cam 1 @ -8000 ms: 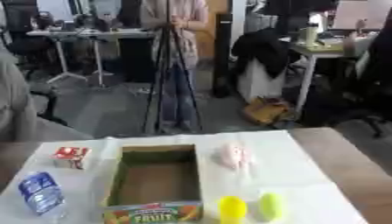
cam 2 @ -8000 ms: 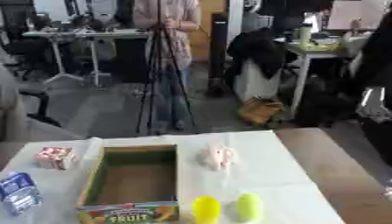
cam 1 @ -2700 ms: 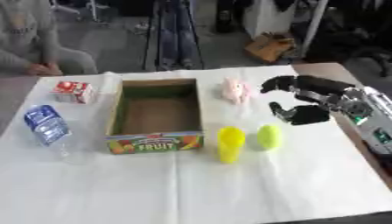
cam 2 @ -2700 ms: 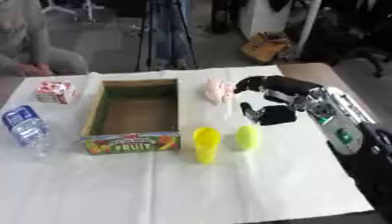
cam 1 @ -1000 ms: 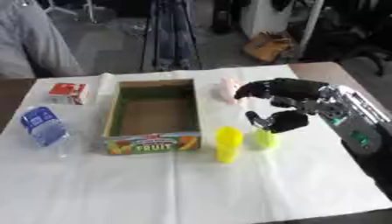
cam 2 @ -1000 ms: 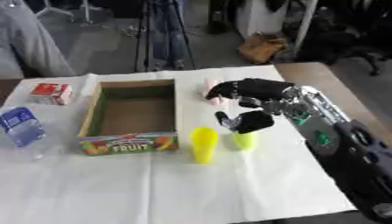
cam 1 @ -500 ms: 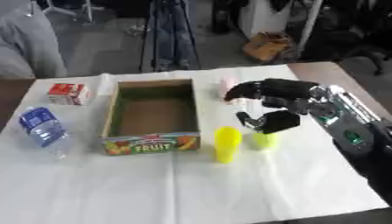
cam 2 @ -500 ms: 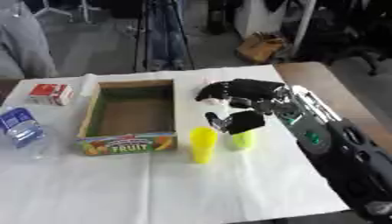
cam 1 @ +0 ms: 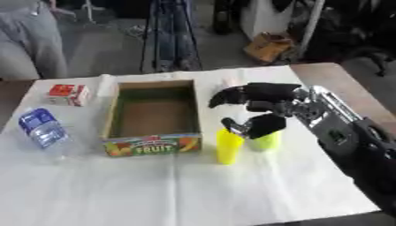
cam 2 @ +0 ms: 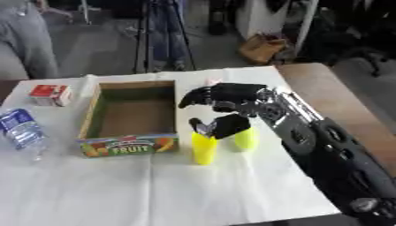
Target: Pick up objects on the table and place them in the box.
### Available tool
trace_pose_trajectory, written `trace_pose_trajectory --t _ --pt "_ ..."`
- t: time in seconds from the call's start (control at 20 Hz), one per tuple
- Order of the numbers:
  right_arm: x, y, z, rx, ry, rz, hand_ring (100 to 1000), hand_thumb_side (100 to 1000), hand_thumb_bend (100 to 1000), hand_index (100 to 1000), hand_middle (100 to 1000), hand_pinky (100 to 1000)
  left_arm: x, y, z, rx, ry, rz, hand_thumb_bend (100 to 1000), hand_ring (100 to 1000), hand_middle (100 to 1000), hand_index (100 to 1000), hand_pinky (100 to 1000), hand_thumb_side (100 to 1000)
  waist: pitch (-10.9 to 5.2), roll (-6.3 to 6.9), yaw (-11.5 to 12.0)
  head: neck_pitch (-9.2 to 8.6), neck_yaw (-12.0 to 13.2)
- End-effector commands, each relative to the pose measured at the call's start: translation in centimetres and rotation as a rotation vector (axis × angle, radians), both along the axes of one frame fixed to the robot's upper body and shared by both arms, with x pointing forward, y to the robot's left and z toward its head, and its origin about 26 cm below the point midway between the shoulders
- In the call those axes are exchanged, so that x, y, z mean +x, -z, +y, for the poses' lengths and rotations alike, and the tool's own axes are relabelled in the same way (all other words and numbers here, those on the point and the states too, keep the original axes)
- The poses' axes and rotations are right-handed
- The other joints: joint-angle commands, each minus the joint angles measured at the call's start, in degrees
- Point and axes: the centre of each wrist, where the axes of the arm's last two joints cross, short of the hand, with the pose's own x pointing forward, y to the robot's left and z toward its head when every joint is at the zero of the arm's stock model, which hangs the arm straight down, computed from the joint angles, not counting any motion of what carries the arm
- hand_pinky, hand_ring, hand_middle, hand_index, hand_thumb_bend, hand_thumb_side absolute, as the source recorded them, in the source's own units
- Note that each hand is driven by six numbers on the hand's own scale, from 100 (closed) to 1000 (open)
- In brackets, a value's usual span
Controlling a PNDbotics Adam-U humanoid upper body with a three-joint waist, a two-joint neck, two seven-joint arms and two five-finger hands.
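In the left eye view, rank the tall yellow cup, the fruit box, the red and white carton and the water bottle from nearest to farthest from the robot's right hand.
From the right hand:
1. Tall yellow cup, just below its thumb.
2. Fruit box, to the hand's left, mid-table.
3. Red and white carton, beyond the box, far left.
4. Water bottle, at the left edge, farthest by a small margin.

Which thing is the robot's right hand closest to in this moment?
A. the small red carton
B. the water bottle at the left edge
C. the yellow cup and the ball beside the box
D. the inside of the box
C: the right hand hangs with curled fingers just above the yellow cup and the ball, right of the box; the bottle and carton lie far to the left.
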Motion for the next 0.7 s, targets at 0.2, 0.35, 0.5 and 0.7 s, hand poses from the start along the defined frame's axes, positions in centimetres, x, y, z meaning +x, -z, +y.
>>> trace_pose_trajectory --t 0.2,0.35,0.5,0.7 --pt "0.5 -0.4 0.5 -0.011 -0.014 -0.022 884 852 100 970 925 794 -0.1 -0.9 -0.1 0.019 0.013 -0.026 559 799 784 814 547 757 -0.47 0.18 0.04 0.37 -0.31" --pt "0.5 -0.1 0.8 -0.015 -0.024 -0.011 884 858 100 971 924 794 -0.1 -0.9 -0.1 0.019 0.013 -0.026 558 799 784 813 547 757 -0.46 0.18 0.02 0.4 -0.26" --pt "0.4 0.2 0.8 -0.021 -0.02 0.002 882 884 100 972 923 792 -0.1 -0.9 -0.1 0.018 0.012 -0.025 557 798 784 814 546 758 -0.45 0.18 -0.02 0.34 -0.16" --pt "0.1 0.5 1.0 -0.035 -0.021 0.022 884 905 100 973 924 790 -0.1 -0.9 -0.1 0.018 0.011 -0.025 557 799 784 814 546 759 -0.48 0.13 -0.11 0.33 -0.1"
